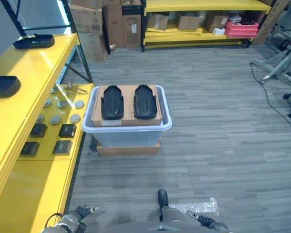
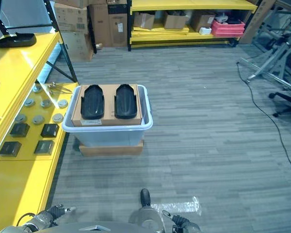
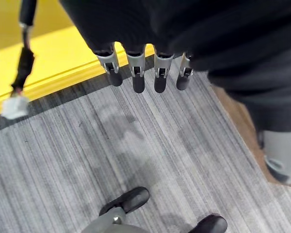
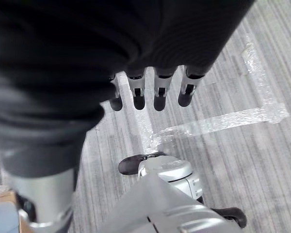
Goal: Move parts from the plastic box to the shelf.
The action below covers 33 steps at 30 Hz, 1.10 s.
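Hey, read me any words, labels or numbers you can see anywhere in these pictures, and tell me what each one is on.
No text can be read.
White label on the cardboard tray in the plastic box: too small to read.
White labels on the stacked cardboard boxes at the back: too small to read.
Black parts in the tray: no marking visible.

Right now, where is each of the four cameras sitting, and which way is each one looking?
Left eye view: on the head, looking down and forward at the plastic box with two black parts on cardboard, yellow shelf alongside; left hand at the bottom edge.
Right eye view: same head, slightly to the side, same scene; right hand at the bottom edge.
Left wrist view: on the left wrist, looking down past straight fingers at the floor and shelf edge.
Right wrist view: on the right wrist, looking down past straight fingers at taped floor.
Both eye views share the box and shelf.
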### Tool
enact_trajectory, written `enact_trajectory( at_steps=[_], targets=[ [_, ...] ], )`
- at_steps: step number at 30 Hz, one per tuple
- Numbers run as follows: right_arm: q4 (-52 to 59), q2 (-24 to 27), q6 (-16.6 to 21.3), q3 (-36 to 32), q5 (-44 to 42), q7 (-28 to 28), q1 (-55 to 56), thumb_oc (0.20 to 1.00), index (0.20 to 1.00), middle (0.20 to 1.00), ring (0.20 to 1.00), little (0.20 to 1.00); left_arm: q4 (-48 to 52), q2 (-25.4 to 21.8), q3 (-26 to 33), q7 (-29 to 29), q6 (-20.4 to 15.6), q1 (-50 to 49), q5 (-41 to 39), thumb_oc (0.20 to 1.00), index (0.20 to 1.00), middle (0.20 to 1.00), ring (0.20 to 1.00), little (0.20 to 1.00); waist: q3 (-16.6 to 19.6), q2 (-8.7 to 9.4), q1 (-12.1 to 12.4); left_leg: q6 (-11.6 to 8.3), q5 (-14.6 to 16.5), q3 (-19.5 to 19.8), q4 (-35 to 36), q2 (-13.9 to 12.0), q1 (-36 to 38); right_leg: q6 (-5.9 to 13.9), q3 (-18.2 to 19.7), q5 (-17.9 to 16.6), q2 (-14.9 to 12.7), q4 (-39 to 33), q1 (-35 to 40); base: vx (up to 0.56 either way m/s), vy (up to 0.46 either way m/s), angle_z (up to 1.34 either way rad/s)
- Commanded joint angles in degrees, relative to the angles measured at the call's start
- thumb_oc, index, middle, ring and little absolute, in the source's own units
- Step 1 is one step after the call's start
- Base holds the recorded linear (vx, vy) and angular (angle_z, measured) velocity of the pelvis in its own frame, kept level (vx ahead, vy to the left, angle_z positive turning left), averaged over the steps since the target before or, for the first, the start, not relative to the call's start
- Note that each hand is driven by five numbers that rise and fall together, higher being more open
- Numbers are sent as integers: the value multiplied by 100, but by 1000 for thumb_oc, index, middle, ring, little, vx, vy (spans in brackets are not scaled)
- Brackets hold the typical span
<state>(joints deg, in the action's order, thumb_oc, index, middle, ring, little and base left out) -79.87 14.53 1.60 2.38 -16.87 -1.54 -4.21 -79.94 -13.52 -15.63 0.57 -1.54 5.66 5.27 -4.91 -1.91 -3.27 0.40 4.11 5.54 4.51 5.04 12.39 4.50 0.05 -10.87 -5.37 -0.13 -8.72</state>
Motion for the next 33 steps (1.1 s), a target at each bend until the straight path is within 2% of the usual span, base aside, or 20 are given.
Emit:
enact_trajectory(
  at_steps=[1, 3, 4, 7, 9, 10, 12, 14, 17, 18, 19, 22, 26, 28, 33],
  targets=[
    [-17, 250, 158, 74, -121, 57, -54, 1000, 1000, 1000, 1000, 1000, -297, 306, 261, 17, -57, 4, -488, 1000, 1000, 1000, 1000, 1000, -60, -174, 52, -197, -185, 59, -533, -577, -307, 166, 140, 159, -11, 158, 221, 187, -260, 22],
    [73, 289, 109, 367, 301, 22, -54, 1000, 1000, 1000, 1000, 1000, -325, 421, 248, -26, -31, -19, -533, 1000, 1000, 1000, 1000, 1000, -106, -154, 90, -327, -392, 170, -1067, -537, -546, 65, 18, 254, -7, 221, 291, 113, -210, 14],
    [73, 291, 109, 368, 302, 22, -55, 1000, 1000, 1000, 1000, 1000, -325, 423, 249, -26, -32, -18, -533, 1000, 1000, 1000, 1000, 1000, -104, -157, 79, -328, -383, 181, -1086, -537, -559, 64, 8, 258, -9, 224, 290, 86, -158, 19],
    [404, 390, 135, 739, 867, 83, -130, 1000, 1000, 1000, 1000, 1000, -263, 475, 124, -8, -43, -5, -477, 1000, 1000, 1000, 1000, 1000, -252, -28, 205, -487, -700, 481, -1717, -290, -889, -31, -39, 321, -2, 324, 385, 115, -162, 12],
    [719, 433, 172, 871, 950, 55, -124, 1000, 1000, 1000, 1000, 1000, -152, 477, 141, 33, -75, -58, -534, 1000, 1000, 1000, 1000, 1000, -208, 32, 283, -411, -612, 233, -946, -627, -1111, -32, -122, 484, -54, 184, 520, 149, -107, 19],
    [887, 450, 215, 879, 950, 107, -116, 1000, 1000, 1000, 1000, 1000, -149, 477, 102, 50, -82, -48, -479, 1000, 1000, 1000, 1000, 1000, -195, 39, 294, -413, -680, 102, -677, -782, -1202, -19, -164, 505, -79, 132, 569, 88, -9, 34],
    [1430, 640, 295, 1009, 1450, 401, -96, 1000, 1000, 1000, 1000, 1000, -64, 458, -7, 111, -97, -26, -363, 1000, 1000, 1000, 1000, 1000, -236, -22, 316, -447, -1076, -113, -234, -977, -1422, 18, -324, 510, -120, -11, 682, 63, 44, 43],
    [2139, 895, 370, 1030, 1766, 581, -139, 1000, 1000, 1000, 1000, 1000, 82, 442, -16, 200, -140, -28, -297, 1000, 1000, 1000, 1000, 1000, -270, -94, 272, -452, -900, -339, -306, -1047, -1325, 70, -347, 522, -155, -48, 728, 10, 92, 17],
    [2627, 1107, 382, 874, 2086, 930, -267, 1000, 1000, 1000, 1000, 1000, 179, 441, -84, 280, -171, -8, -242, 1000, 1000, 1000, 1000, 1000, -271, -206, 307, -396, -774, -285, -324, -923, -1252, 160, -368, 499, -304, -118, 850, 48, 147, -26],
    [2627, 1107, 382, 874, 2086, 930, -267, 1000, 1000, 1000, 1000, 1000, 179, 441, -84, 280, -171, -8, -242, 1000, 1000, 1000, 1000, 1000, -272, -206, 308, -396, -773, -286, -324, -923, -1251, 160, -368, 499, -304, -118, 852, 140, 194, 9],
    [3532, 1201, 353, 684, 2226, 1075, -260, 1000, 1000, 1000, 1000, 1000, 274, 384, -83, 272, -174, -70, -129, 1000, 1000, 1000, 1000, 1000, -255, -217, 322, -322, -640, -421, -421, -843, -1188, 231, -332, 504, -430, -62, 948, 142, 185, 20],
    [3959, 1234, 398, 660, 2272, 1112, -413, 1000, 1000, 1000, 1000, 1000, 197, 325, -62, 305, -165, -93, 35, 1000, 1000, 1000, 1000, 1000, -273, -169, 386, -234, -517, -521, -503, -724, -1165, 289, -259, 477, -541, -48, 973, 104, 149, 7],
    [4260, 1300, 313, 720, 2304, 1392, -1238, 1000, 1000, 1000, 1000, 1000, 275, 287, -196, 339, -153, 2, 129, 1000, 1000, 1000, 1000, 1000, -394, -111, 543, -170, -544, -610, -355, -631, -1281, 371, -274, 321, -606, -190, 813, -10, 96, -16],
    [4233, 1456, 241, 848, 2382, 1752, -2178, 1000, 1000, 1000, 1000, 1000, 508, 246, -488, 455, -225, 250, 63, 1000, 1000, 1000, 1000, 1000, -680, -73, 692, -161, -706, -550, -188, -605, -1615, 397, -335, 174, -599, -282, 447, -183, 33, 0],
    [3964, 1613, 162, 909, 2406, 2136, -3002, 1000, 1000, 1000, 1000, 1000, 576, 267, -729, 574, -233, 511, -57, 1000, 1000, 1000, 1000, 1000, -879, -60, 806, -210, -884, -421, -56, -610, -1911, 382, -429, 87, -567, -365, 195, -74, -1, 25]
  ],
)
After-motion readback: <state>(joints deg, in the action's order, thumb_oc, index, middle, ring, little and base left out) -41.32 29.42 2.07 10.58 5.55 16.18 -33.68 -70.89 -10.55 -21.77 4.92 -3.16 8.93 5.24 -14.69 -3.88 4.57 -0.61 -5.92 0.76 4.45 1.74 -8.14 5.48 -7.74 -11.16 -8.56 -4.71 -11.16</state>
